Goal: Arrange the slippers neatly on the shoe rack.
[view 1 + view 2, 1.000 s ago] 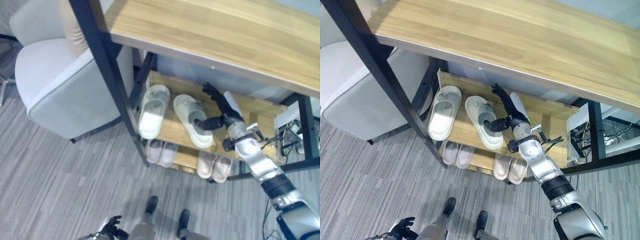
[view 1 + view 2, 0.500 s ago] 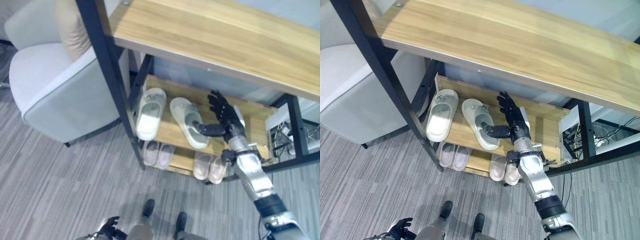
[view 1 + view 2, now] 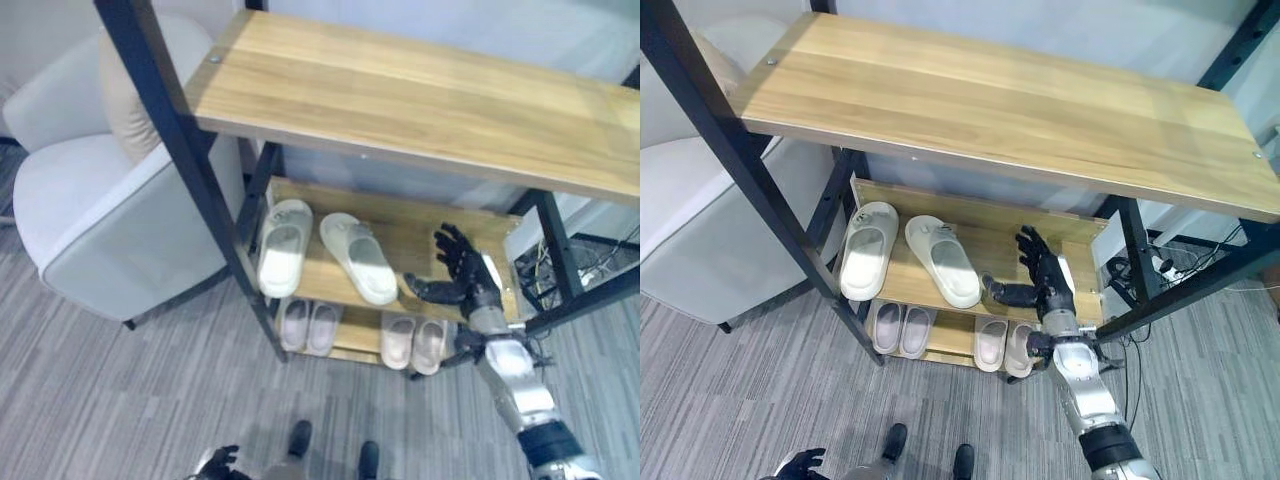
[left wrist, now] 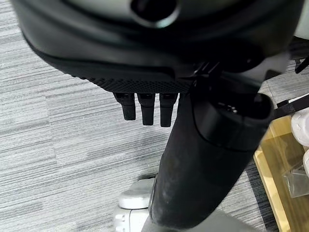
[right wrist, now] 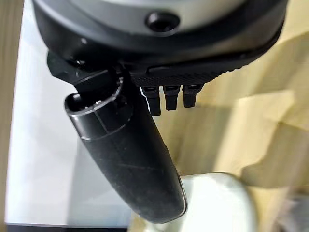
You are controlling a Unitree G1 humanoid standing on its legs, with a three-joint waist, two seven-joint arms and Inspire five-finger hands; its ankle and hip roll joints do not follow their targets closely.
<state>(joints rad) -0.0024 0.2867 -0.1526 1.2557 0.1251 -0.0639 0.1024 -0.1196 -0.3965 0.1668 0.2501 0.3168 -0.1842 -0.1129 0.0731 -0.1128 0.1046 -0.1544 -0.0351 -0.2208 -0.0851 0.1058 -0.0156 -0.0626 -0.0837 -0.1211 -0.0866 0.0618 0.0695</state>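
This looks like an office or lounge corner staged as a home entryway. Grey striped carpet tile [image 3: 120,400] covers the floor, the kind laid in offices. A pale grey armchair [image 3: 100,240] with a beige cushion [image 3: 125,95] stands beside a black metal frame table with a wooden top [image 3: 990,100]. Under it sits a low wooden shoe rack [image 3: 970,250] holding slippers [image 3: 940,260]. Cables and a power strip [image 3: 1155,265] lie at the right.

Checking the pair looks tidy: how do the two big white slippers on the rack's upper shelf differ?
The left slipper lies roughly straight, front to back; the right slipper lies slanted, its near end angled towards the right hand. Their far ends sit close while the near ends splay apart. Both are white, sole-down, similar in size.
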